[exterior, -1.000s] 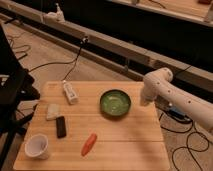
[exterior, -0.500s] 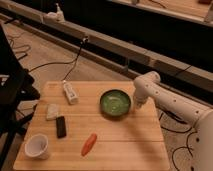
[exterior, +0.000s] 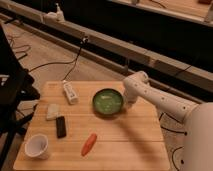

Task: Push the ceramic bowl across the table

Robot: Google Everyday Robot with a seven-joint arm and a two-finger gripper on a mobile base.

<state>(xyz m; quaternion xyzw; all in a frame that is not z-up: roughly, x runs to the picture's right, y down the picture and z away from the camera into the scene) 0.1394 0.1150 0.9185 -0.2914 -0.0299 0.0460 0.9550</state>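
Note:
The green ceramic bowl (exterior: 107, 102) sits upright on the light wooden table (exterior: 135, 137), right of its middle toward the far edge. My white arm reaches in from the right. The gripper (exterior: 127, 103) hangs at the bowl's right rim, right beside or touching it; its lower end is hidden behind the rim.
On the table's left half lie a white rectangular device (exterior: 70, 92), a pale wedge (exterior: 52, 111), a black bar (exterior: 60, 126), a white cup (exterior: 37, 146) at the front left corner and an orange carrot-like piece (exterior: 89, 144). Cables run on the floor behind.
My arm has swung left and down from above the table's right part until the gripper reached the bowl's right rim. The bowl has moved a little to the left.

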